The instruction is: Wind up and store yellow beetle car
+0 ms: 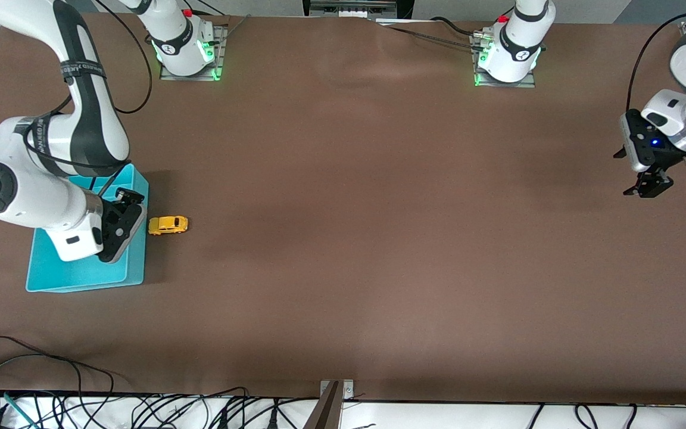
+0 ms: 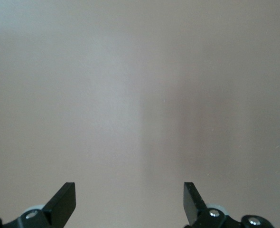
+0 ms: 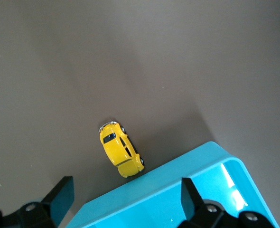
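Yellow beetle car beside the turquoise bin, both pincers empty.

The yellow beetle car (image 1: pixel 168 224) sits on its wheels on the brown counter (image 1: pixel 379 238), just beside the turquoise bin (image 1: pixel 90 271) at the right arm's end. The right pincer (image 3: pixel 126 199) hangs over the bin's rim by the car, fingers spread, pinching nothing. The left arm moves at its own end, its left pincer (image 2: pixel 129 202) spread wide over bare counter.
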